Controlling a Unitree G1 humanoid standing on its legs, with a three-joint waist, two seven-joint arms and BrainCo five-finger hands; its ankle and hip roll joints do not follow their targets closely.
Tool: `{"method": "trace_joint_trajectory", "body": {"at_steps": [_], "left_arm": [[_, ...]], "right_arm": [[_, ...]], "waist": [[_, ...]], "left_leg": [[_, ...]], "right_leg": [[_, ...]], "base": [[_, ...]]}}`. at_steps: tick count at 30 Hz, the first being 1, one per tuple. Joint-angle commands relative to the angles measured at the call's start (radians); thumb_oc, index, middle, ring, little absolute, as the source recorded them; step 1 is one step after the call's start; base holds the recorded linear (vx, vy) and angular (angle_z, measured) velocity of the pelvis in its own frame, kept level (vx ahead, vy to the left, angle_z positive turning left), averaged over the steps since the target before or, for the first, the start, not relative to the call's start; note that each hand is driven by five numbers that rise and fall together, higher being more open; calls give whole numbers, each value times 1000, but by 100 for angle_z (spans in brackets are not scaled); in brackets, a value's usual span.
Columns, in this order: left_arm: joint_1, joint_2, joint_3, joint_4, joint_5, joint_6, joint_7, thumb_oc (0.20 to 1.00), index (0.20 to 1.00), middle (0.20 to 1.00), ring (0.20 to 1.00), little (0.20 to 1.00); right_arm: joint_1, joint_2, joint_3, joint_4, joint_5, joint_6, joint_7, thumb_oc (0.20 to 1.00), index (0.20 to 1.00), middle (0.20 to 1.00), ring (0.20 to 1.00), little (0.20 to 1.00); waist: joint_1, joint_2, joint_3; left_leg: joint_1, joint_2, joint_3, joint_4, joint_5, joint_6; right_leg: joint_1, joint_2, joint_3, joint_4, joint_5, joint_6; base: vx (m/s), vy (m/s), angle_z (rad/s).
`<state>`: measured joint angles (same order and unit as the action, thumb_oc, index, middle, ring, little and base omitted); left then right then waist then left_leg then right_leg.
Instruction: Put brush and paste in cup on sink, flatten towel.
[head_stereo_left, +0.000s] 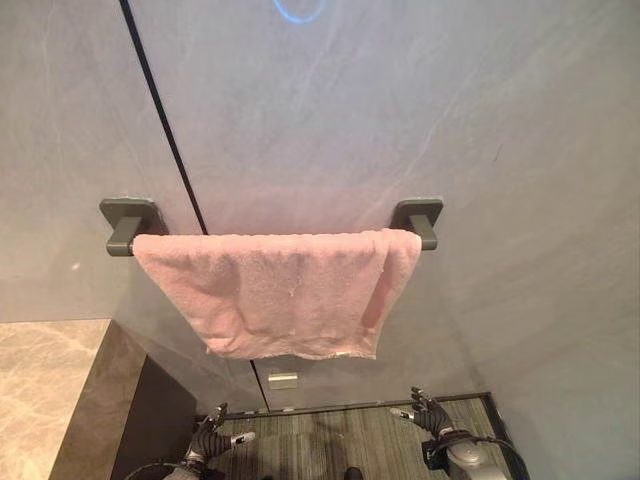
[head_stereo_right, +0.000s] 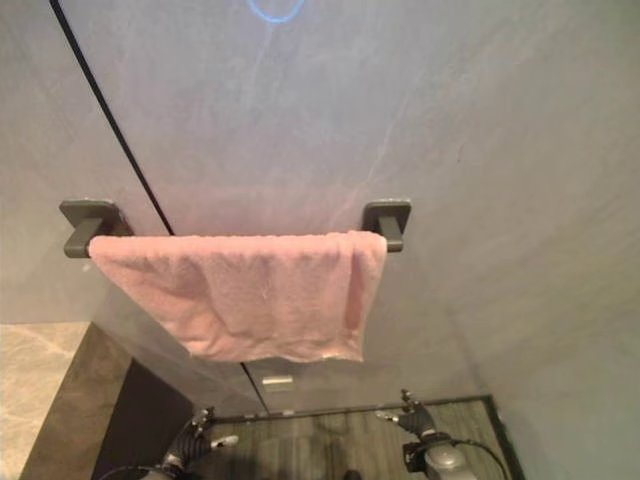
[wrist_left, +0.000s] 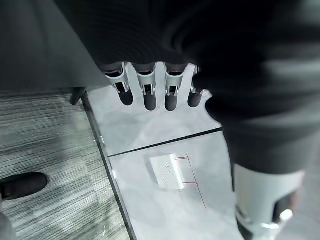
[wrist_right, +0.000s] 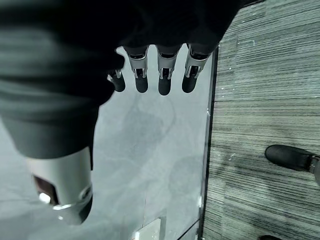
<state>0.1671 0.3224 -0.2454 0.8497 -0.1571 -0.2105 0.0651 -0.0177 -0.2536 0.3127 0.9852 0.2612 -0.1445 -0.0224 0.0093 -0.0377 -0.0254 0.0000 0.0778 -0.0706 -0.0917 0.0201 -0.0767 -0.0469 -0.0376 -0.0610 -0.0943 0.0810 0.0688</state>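
Towel (head_stereo_left: 275, 290) work looked to be the step in hand: one pink towel hung over one dark wall rail (head_stereo_left: 125, 225), spread along most of it, but at its 3 o'clock end the cloth was doubled back on itself in a vertical fold, and the hem ran uneven. Both hands sat low, well below the cloth and apart from it, the left robot hand (head_stereo_left: 208, 437) at about 7 o'clock of the head view and the right robot hand (head_stereo_left: 430, 410) at about 5 o'clock. Each wrist view showed its fingers (wrist_left: 145, 95) relaxed and loosely spread, holding nothing, over grey wall panel and striped floor (head_stereo_left: 350, 435). To flatten well, I would judge the right robot hand should rise to the folded end, pinch the loose edge and draw it outward toward the bracket, while the left robot hand steadies the 9 o'clock end so the towel does not slide off the rail. A stone surface (head_stereo_left: 45, 385) edged in at 8 o'clock; one wall socket (head_stereo_left: 284, 380) sat under the towel, and the robot's own dark foot (wrist_right: 292, 157) stood on the floor.
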Motion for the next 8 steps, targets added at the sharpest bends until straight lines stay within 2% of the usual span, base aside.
{"method": "trace_joint_trajectory", "body": {"at_steps": [1, 4, 8], "left_arm": [[-54, 3, 2, 55, -50, -8, 17, 1000, 1000, 1000, 1000, 1000], [-84, -38, 17, 168, -87, 3, 19, 1000, 1000, 1000, 1000, 1000], [-110, -59, 25, 266, -69, 9, 28, 1000, 1000, 1000, 1000, 1000]], "right_arm": [[-53, 7, -22, 12, 21, -16, -28, 1000, 1000, 1000, 1000, 1000], [-74, 24, -34, 104, 23, -12, -38, 1000, 1000, 1000, 1000, 1000], [-90, 32, -30, 152, 4, -5, -40, 1000, 1000, 1000, 1000, 1000]], "waist": [[1, -18, -2], [0, -16, -8], [0, -12, -13]], "left_leg": [[-19, 37, 34, 4, 10, -7], [-15, 38, 34, 4, 9, -6], [-11, 41, 37, 4, 9, -9]], "right_leg": [[6, -119, -26, 7, -4, 101], [9, -119, -23, 7, -6, 99], [13, -117, -23, 7, -10, 96]], "base": [[0, 0, 0], [0, 0, 0], [0, 0, 0]]}}
